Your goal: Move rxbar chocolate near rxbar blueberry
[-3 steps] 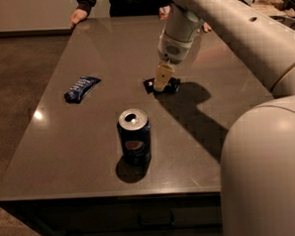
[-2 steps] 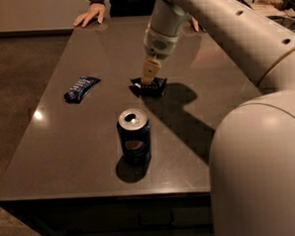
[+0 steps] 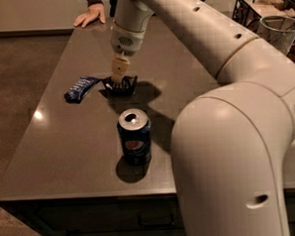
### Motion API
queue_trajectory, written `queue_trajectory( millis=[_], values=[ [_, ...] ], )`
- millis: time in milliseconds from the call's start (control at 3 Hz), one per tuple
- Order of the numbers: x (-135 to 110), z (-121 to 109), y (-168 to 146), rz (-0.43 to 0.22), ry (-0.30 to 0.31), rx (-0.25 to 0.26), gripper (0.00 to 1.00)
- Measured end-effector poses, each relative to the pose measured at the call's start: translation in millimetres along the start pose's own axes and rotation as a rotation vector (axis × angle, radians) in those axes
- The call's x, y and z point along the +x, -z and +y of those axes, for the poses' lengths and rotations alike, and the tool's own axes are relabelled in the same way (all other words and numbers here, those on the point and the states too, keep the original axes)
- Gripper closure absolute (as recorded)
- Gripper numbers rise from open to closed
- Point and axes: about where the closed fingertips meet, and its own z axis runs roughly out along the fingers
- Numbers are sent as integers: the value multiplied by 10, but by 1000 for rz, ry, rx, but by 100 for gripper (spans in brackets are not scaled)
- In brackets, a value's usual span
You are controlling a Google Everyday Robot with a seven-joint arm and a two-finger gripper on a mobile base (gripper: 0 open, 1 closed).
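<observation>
The rxbar chocolate (image 3: 120, 86), a small black wrapper, is held at the gripper's tip just over the dark table (image 3: 64, 139), left of centre. The gripper (image 3: 118, 76) points down from the big white arm and is shut on it. The rxbar blueberry (image 3: 81, 88), a dark blue wrapper with white lettering, lies flat a short way to the left of the black bar, with a small gap between them.
A blue Pepsi can (image 3: 134, 137) stands upright in front of the bars. A person's hand (image 3: 90, 15) rests on the far table edge. A wire basket (image 3: 260, 7) and a mesh bin (image 3: 280, 29) stand at the right.
The gripper has carried the black bar leftward across the table, toward the blue bar. The can and the blue bar have stayed put.
</observation>
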Motion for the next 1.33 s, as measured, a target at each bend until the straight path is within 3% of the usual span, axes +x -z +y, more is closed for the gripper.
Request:
queue_trajectory(
  millis=[333,667,1333],
  values=[
    [-354,17,-137,-6,52,-21,100],
    [-560,34,-191,-13,83,-30,82],
    [-704,4,-209,-36,96,-18,35]
  ],
)
